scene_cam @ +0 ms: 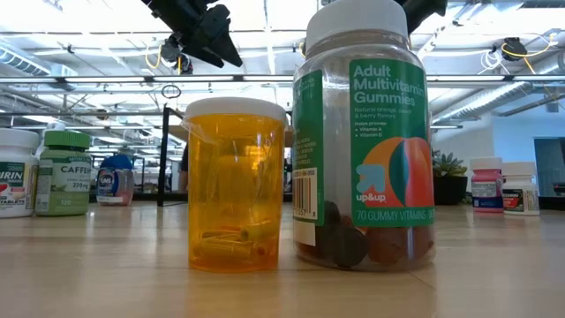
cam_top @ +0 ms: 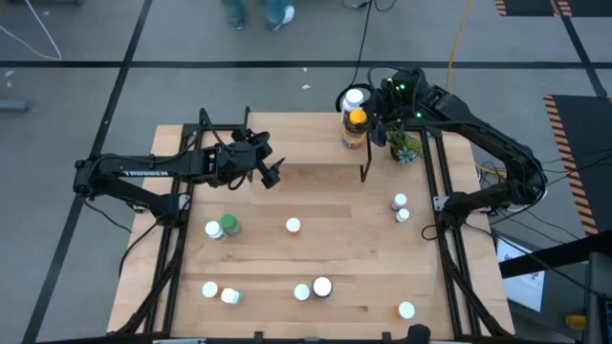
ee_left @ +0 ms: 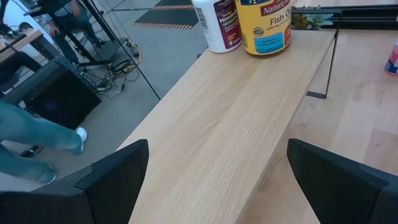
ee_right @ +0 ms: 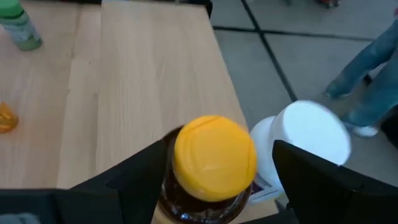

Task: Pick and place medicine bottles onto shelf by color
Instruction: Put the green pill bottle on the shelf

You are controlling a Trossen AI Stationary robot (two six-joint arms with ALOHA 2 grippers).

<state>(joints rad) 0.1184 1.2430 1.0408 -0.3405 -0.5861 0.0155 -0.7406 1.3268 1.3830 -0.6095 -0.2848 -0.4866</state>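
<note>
The shelf (cam_top: 306, 143) stands along the table's far side. On its right end stand a white-capped white bottle (cam_top: 353, 96) and a yellow-capped amber bottle (cam_top: 356, 120). My right gripper (ee_right: 214, 171) is open above them, one finger on either side of the yellow-capped bottle (ee_right: 214, 158), with the white bottle (ee_right: 308, 134) just beyond. My left gripper (ee_left: 217, 186) hangs open over the shelf's board (ee_left: 249, 106), left of its middle, with nothing between its fingers. Several more medicine bottles stand on the table, among them a green one (cam_top: 229, 225). My right gripper comes at the yellow-capped bottle from above. One finger (ee_right: 146, 171) shows close against the bottle's shoulder (ee_right: 166, 186); I cannot tell whether it touches. The other finger (ee_right: 305, 180) stands apart from the cap. The bottle stands upright on the shelf.
A small potted plant (cam_top: 403, 145) stands by the shelf's right leg. An orange bottle (scene_cam: 237, 185) and a gummies jar (scene_cam: 366, 141) stand near the table's front edge, with more bottles at the left (cam_top: 212, 229), middle (cam_top: 293, 225) and right (cam_top: 400, 203).
</note>
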